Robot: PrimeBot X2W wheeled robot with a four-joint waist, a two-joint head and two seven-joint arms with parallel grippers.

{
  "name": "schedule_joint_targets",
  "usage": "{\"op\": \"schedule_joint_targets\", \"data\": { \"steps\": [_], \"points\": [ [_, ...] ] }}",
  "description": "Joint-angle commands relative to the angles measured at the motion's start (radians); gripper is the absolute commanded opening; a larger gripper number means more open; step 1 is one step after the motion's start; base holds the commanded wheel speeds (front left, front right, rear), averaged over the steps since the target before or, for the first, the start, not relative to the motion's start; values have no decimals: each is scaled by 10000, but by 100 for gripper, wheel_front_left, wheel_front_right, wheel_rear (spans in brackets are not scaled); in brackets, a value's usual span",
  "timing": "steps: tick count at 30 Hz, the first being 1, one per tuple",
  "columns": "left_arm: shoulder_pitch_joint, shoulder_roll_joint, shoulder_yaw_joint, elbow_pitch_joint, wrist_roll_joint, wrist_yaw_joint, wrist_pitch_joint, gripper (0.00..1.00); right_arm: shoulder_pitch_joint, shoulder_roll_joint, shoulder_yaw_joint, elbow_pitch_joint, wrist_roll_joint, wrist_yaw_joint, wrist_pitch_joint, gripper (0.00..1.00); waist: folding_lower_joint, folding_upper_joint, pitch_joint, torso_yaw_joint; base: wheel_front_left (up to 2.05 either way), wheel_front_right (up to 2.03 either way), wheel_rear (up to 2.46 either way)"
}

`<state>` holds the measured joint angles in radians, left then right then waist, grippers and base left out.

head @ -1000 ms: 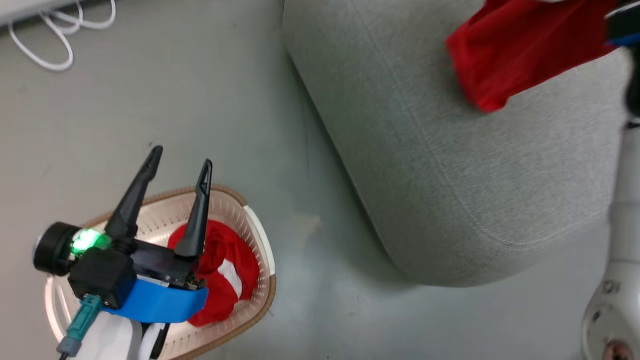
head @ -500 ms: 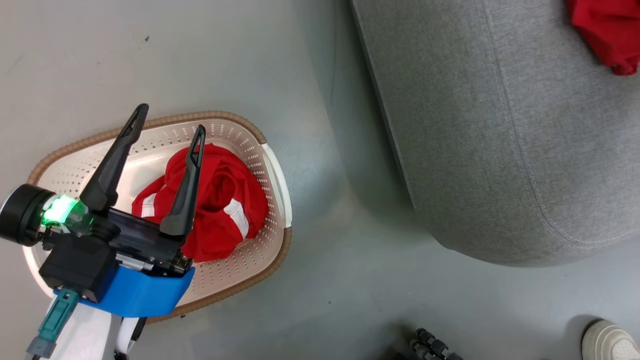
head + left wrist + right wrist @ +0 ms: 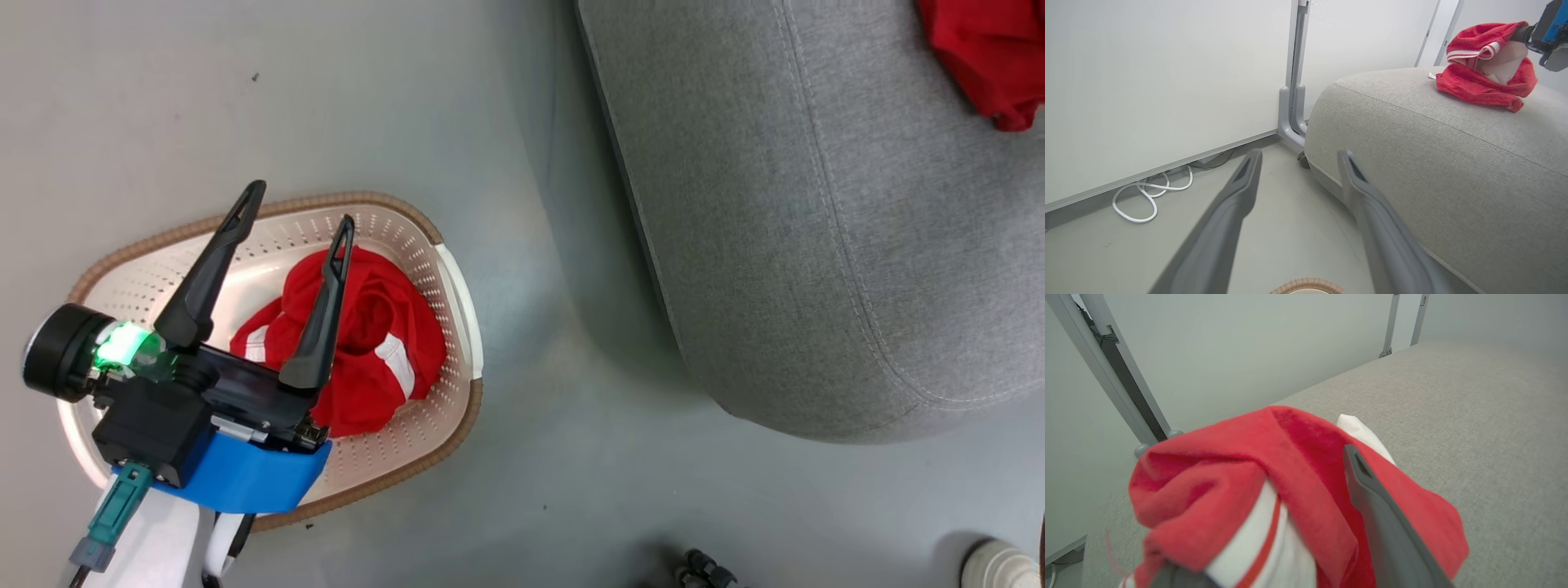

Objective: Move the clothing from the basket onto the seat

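Observation:
The cream basket (image 3: 454,278) with a brown rim stands on the floor and holds one crumpled red garment with white stripes (image 3: 375,343). Above it hovers my left gripper (image 3: 301,206), open and holding nothing; its fingers (image 3: 1237,196) point toward the grey seat (image 3: 816,204). The second red garment (image 3: 992,57) lies on the seat's far side (image 3: 1486,77). In the right wrist view this garment (image 3: 1290,477) is draped over my right gripper (image 3: 1302,449). One finger (image 3: 1384,522) stands wide to the right, and fabric hides the other.
Grey floor separates the basket from the seat. A white cable (image 3: 1147,196) lies along the wall by a grey post (image 3: 1292,81). A shoe (image 3: 1000,563) and a dark object (image 3: 702,570) show at the head view's bottom edge.
The head camera has turned, so the whole basket has come into the head view and the right arm has left it. My left gripper stays open over the basket.

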<state>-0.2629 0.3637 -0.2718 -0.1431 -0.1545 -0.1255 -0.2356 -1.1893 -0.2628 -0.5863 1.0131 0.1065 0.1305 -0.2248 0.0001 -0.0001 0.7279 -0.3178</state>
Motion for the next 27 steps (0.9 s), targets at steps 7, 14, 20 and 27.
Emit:
{"op": "schedule_joint_targets", "data": {
  "steps": [7,14,20,27],
  "points": [
    [-205,-407,-272,817,-230,-15,-233,100,763,34,417,553,160,3,-203,100,-1,1,-1269,322,0,0,0],
    [26,-1029,-527,1774,-505,-26,-297,100,1943,-272,791,1019,41,3,-264,100,-1,1,-2701,760,0,0,0],
    [312,-1635,-376,2160,-757,-43,-306,100,2979,-329,1197,995,-331,5,-339,100,-1,1,-3887,1120,0,0,0],
    [897,-2124,-25,2500,-871,-60,-308,100,4147,-16,1953,371,-622,5,-392,100,-1,1,-4992,1387,0,0,0]
  ]
}}
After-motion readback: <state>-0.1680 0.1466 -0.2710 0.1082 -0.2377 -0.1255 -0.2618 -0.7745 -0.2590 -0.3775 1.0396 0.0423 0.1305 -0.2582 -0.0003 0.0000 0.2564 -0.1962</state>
